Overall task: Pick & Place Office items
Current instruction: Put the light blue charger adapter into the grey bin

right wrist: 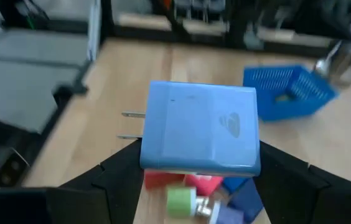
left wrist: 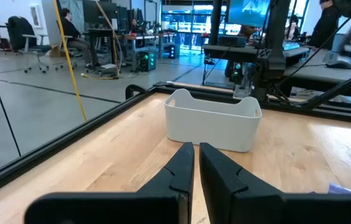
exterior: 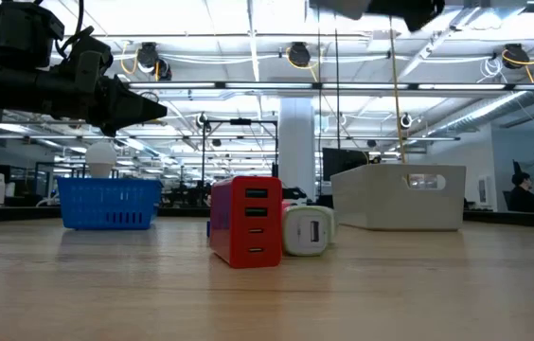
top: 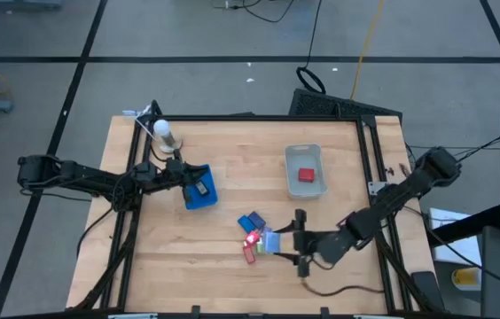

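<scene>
The office items are small blocky chargers. A red one (exterior: 248,220) and a white-green one (exterior: 307,230) stand in a loose pile (top: 252,236) on the table's near middle. My right gripper (top: 273,242) reaches in from the right beside that pile, shut on a light-blue charger (right wrist: 200,127). Another red piece (top: 305,175) lies in the white bin (top: 289,168), and a dark piece (top: 202,188) lies in the blue basket (top: 199,200). My left gripper (top: 182,173) hovers over the basket's left edge, shut and holding nothing (left wrist: 196,154). My right gripper pinches the light-blue charger by its two opposite narrow sides (right wrist: 145,146), one finger (right wrist: 116,171) on each side. The fingers come from the table's right, pointing left. The charger's broad face shows toward the wrist camera, its prongs (right wrist: 132,124) stick out sideways, and it sits above the pile.
The blue basket (exterior: 108,204) stands left of centre, with a white-capped bottle (top: 165,135) just behind it. The white bin (exterior: 400,197) is right of centre toward the far edge. Black frame rails (top: 135,221) run along the table's left and right sides. Bare wood lies along the near edge.
</scene>
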